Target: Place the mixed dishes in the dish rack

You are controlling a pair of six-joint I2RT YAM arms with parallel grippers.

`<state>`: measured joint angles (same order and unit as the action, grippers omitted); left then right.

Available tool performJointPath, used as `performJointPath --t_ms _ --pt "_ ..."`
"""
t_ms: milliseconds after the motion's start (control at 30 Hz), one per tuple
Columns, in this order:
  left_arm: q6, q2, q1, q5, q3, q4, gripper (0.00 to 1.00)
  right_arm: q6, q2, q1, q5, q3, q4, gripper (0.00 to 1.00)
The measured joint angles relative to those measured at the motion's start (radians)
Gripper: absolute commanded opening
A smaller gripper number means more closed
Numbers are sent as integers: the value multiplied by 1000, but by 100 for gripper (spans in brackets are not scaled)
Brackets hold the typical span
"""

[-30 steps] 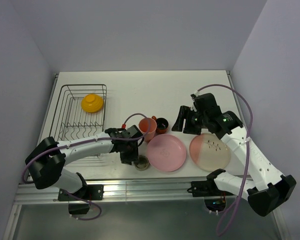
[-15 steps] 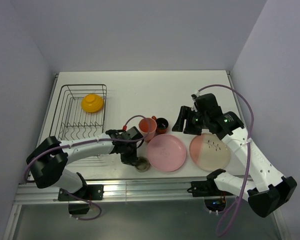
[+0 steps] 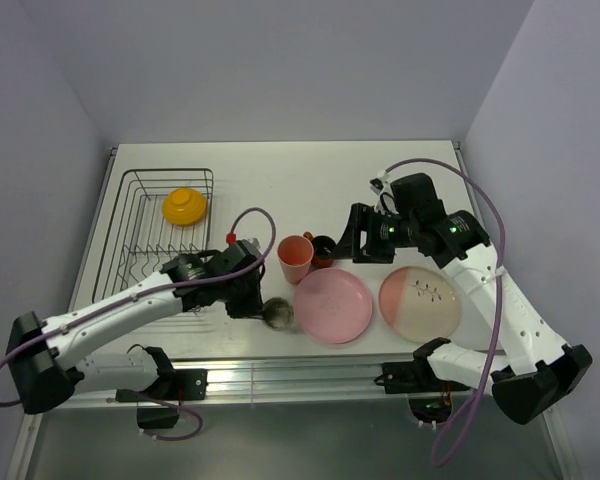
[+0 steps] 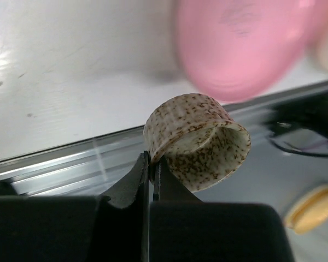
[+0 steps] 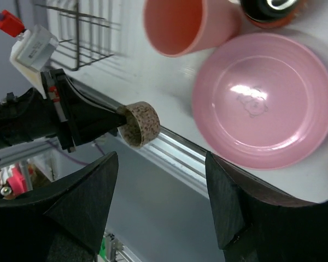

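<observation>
1. The left gripper (image 4: 151, 164) is pinched narrow on the small speckled beige cup (image 4: 197, 136), gripping its wall at the rim; the cup is held mouth up above the near edge of the table (image 3: 280, 180), just beside the pink plate (image 3: 333, 305).
2. The dish rack (image 3: 130, 182) lies to the left of the cup and farther back; the left arm is much the nearer one; the cup's axis runs nearer upright, mouth up, so I judge a wrist turn is needed before setting it down.
3. The orange-yellow bowl (image 3: 184, 206) sits upside down at the rack's far end; the rack's near wall stands in the path, so the cup must pass over it.
4. The right gripper (image 5: 161, 164) hovers with jaws wide, holding nothing, near the pink tumbler (image 3: 296, 257) and the small dark red-brown cup (image 3: 323, 246); the pink-and-cream plate (image 3: 420, 303) lies to the right, well apart from that path.
</observation>
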<state>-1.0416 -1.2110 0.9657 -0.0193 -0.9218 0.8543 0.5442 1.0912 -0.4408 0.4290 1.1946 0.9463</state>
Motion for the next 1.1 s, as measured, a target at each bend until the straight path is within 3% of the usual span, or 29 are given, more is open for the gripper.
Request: performJointPath --t_ms 200,533,733,1100 --pt "-1 179 -1 -82 -131 -70 0 36 11 -31 195 115 -58 73" --pt "-63 212 -18 -348 -158 -548 0 341 -24 -79 548 69 -497 74" --pt "-134 229 -86 -489 -93 -789 0 447 -64 -79 595 45 -664 75" --pt "-229 235 -148 -622 -48 -1011 0 642 -117 -78 608 -18 -974 77"
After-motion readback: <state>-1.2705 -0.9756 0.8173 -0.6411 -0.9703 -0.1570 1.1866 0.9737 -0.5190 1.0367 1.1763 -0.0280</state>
